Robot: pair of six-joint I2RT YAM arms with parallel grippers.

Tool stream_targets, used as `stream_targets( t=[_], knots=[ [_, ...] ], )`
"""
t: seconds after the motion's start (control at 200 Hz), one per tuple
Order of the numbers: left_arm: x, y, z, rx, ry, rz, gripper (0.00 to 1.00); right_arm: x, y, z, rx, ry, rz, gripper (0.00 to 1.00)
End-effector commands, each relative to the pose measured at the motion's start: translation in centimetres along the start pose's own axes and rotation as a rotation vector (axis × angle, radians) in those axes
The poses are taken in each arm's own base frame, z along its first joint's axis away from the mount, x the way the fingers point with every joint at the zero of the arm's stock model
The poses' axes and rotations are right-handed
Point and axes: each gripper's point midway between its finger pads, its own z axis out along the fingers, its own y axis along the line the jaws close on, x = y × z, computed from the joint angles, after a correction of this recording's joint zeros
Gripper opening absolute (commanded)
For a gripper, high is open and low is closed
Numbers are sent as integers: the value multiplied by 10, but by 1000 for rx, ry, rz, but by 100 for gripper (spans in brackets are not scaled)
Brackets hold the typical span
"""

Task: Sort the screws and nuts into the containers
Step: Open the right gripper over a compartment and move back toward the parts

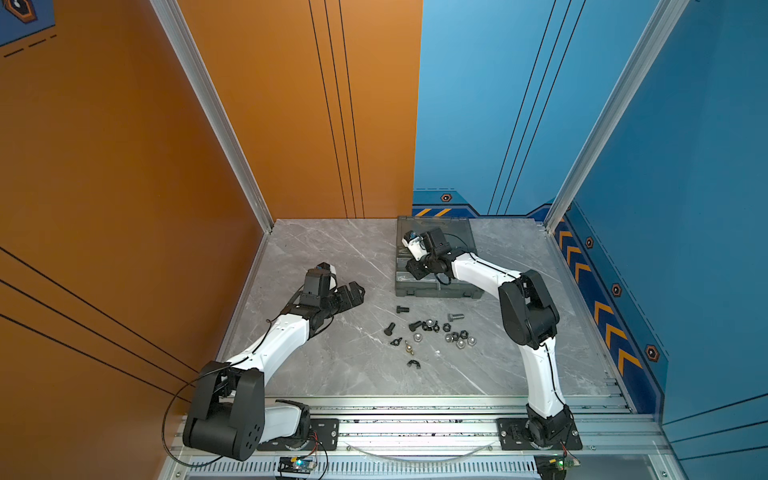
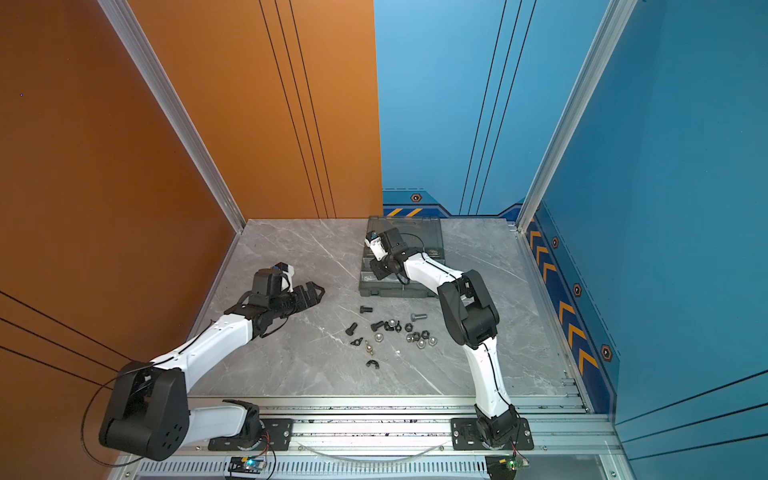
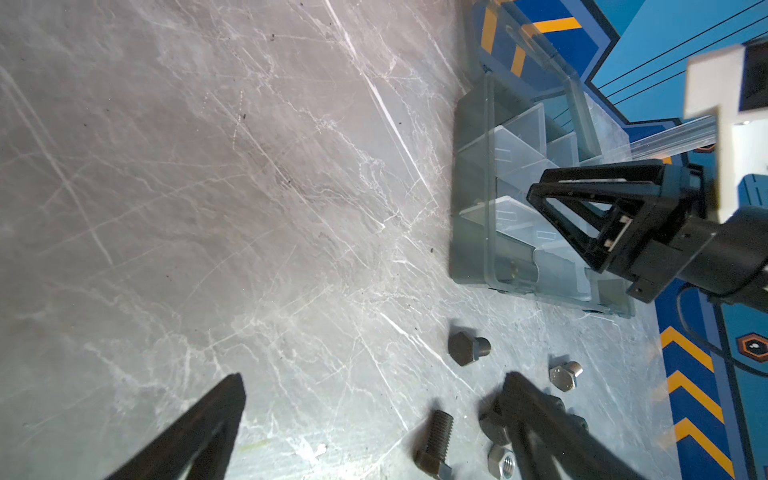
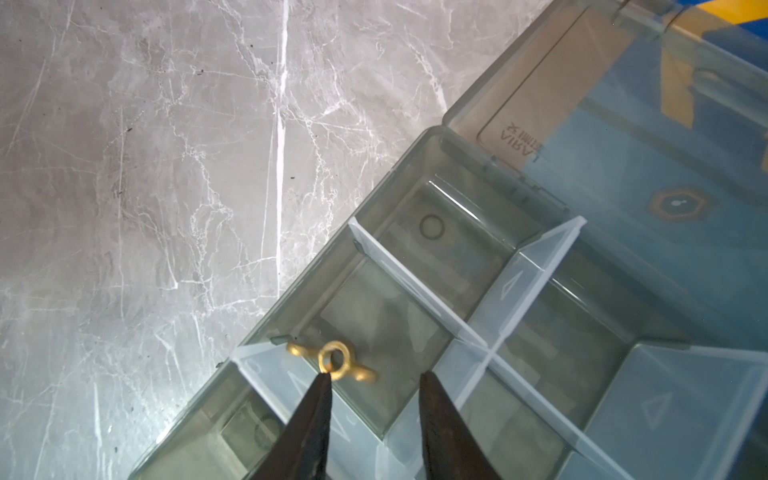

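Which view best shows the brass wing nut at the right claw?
The right wrist view: the brass wing nut sits large, slightly blurred, at one tip of the open right claw, over an organizer compartment. In both top views the right arm hides it. The left wrist view shows only the claw, no nut.

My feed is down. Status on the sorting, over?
Left gripper open, beside the pile. Right gripper open over the case, brass wing nut at one fingertip. Nothing blocking.
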Motion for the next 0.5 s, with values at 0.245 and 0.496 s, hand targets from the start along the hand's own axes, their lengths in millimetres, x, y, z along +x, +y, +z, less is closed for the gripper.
stream_targets(
  t=[0.245, 0.496],
  knots=[
    [-7, -13, 1, 19, -8, 14, 98, 2, 46, -88, -30, -34, -27, 43],
    [-5, -13, 6, 12, 4, 21, 98, 61, 102, -112, -124, 37, -20, 44]
  ],
)
